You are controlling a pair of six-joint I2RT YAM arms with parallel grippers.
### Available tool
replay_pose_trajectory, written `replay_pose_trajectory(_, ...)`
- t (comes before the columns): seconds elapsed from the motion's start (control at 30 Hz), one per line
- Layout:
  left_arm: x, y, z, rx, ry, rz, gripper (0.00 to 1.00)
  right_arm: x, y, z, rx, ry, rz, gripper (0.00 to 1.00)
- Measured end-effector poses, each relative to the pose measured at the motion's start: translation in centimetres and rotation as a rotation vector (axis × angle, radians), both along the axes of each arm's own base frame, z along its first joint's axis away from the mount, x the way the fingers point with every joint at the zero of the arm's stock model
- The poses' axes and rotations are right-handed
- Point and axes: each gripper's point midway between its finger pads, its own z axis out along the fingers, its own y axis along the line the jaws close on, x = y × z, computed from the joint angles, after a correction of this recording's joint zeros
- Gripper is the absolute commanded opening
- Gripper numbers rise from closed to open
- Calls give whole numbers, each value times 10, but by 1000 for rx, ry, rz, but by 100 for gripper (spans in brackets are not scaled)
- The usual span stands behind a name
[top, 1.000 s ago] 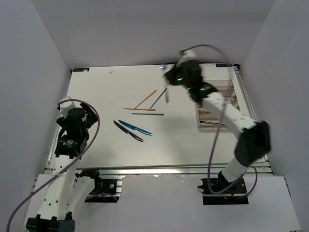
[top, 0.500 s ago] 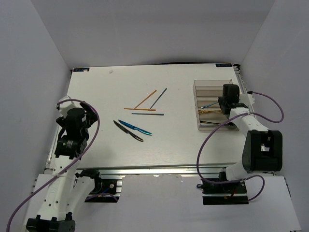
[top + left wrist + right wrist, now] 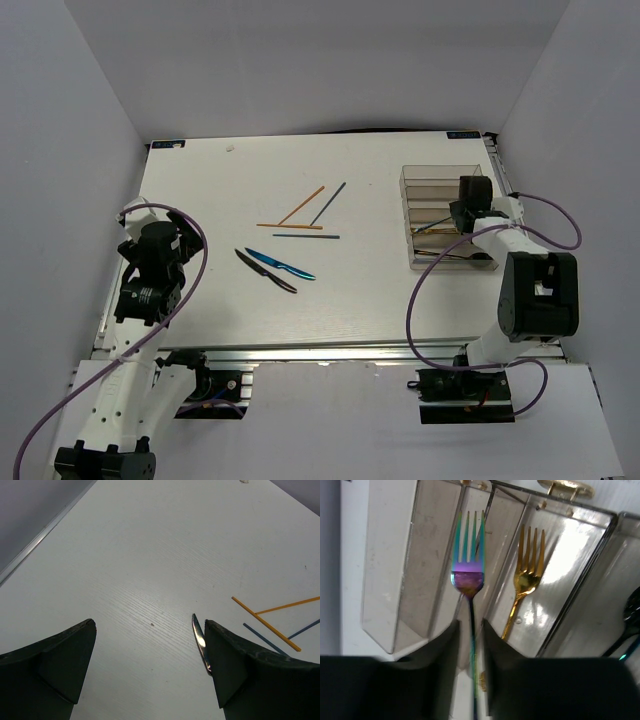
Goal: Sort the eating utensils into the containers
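The containers are a clear tray of narrow compartments at the table's right. My right gripper hovers over it. In the right wrist view an iridescent fork lies along a divider of the containers. Its handle runs between the parted fingers of my right gripper, with a gap on each side. A gold fork lies in the neighbouring compartment. On the table lie a black knife, a blue knife, two orange chopsticks and two dark chopsticks. My left gripper is open, high over the table by the black knife's tip.
A dark spoon shows at the right edge of the right wrist view, in another compartment. White walls close in the table on three sides. The table's metal left rim runs past my left gripper.
My right arm swung from over the table's back middle to above the tray, carrying the fork. Its jaws have since parted round the handle. The left arm has not moved.
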Motion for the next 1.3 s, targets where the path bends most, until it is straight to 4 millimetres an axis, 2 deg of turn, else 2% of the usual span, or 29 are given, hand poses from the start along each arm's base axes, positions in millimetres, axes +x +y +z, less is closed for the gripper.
replay_pose_trajectory(0.03,0,0,0,0,0,0,98,0,0,1,0,-2,3,52)
replay_pose_trajectory(0.2,0,0,0,0,1,0,98,1,3,16,7,-38,20,66)
replay_pose_trajectory(0.3,0,0,0,1,1,0,98,0,5,32,10,-75,35,70)
replay_pose_trajectory(0.33,0,0,0,0,1,0,98,0,7,39,8,-89,50,75)
replay_pose_trajectory(0.43,0,0,0,0,1,0,98,-1,19,62,-30,-132,126,76)
replay_pose_trajectory(0.57,0,0,0,0,2,0,98,-2,46,92,-73,-202,212,76)
replay_pose_trajectory(0.67,0,0,0,1,2,1,98,-1,45,101,-95,-222,212,76)
replay_pose_trajectory(0.8,0,0,0,1,2,1,98,4,35,86,-111,-150,189,71)
replay_pose_trajectory(0.87,0,0,-1,1,3,1,98,11,32,74,-113,-100,183,62)
replay_pose_trajectory(0.97,0,0,-1,1,3,1,98,9,27,37,-98,42,184,57)
replay_pose_trajectory(1.13,0,0,-1,1,4,1,98,13,9,-3,-33,148,167,53)
replay_pose_trajectory(1.2,0,0,-1,1,4,1,98,12,8,-6,-16,157,171,50)
replay_pose_trajectory(1.27,0,0,-1,1,4,1,98,13,3,-9,-1,157,164,40)
replay_pose_trajectory(1.3,0,0,-1,1,4,1,98,13,1,-13,6,165,162,39)
